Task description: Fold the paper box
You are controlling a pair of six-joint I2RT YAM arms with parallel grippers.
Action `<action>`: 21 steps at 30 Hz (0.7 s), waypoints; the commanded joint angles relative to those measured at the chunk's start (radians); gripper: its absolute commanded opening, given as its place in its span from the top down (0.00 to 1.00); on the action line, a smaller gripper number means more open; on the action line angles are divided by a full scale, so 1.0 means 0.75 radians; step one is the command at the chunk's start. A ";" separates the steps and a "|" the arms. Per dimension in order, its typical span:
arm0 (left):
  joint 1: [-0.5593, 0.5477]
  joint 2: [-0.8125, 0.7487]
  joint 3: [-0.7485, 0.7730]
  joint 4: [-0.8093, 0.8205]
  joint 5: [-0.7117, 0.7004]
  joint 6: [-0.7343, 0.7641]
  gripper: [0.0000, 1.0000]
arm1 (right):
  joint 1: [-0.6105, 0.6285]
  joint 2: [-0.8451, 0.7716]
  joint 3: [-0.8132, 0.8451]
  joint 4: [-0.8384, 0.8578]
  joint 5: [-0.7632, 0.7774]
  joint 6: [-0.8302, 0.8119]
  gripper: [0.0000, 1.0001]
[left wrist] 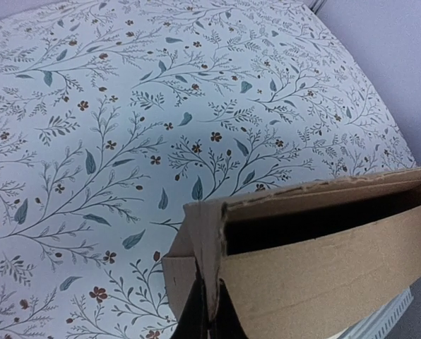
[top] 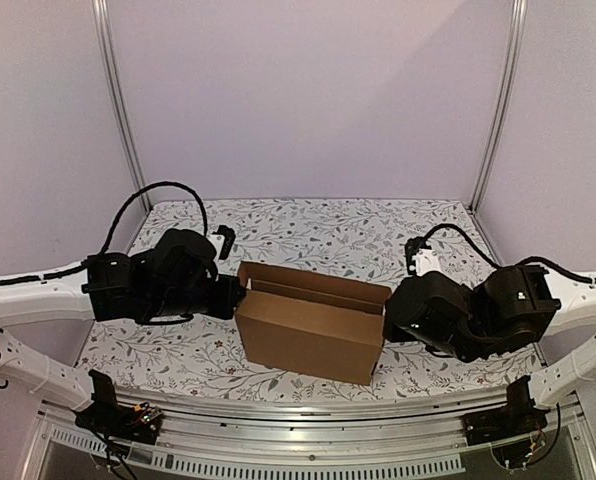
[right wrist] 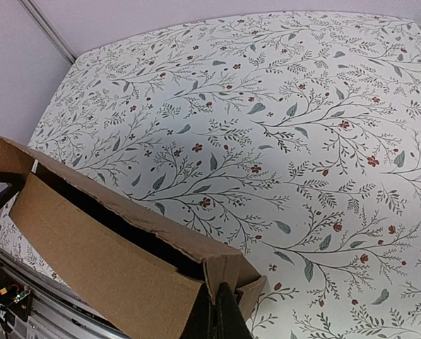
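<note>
Left claw and right claw each pinch an end wall, holding the paper box upright for folding

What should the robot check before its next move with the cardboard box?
1. Left gripper shut on the paper box at its end wall: ok.
2. Right gripper shut on the opposite end wall: ok.
3. Box standing upright on the table: ok.
4. Long side walls straight, not crushed: ok.
5. Top closed: not ok, it is open.
6. Inner flaps tucked in: cannot tell, the inside is dark.
</note>
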 commanded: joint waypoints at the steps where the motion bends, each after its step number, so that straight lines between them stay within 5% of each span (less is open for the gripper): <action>1: -0.065 0.045 -0.061 -0.109 0.162 -0.032 1.00 | 0.057 0.051 0.007 0.036 0.050 0.083 1.00; 21: -0.083 0.074 -0.074 -0.066 0.167 -0.097 1.00 | 0.212 0.180 0.011 -0.090 0.245 0.243 1.00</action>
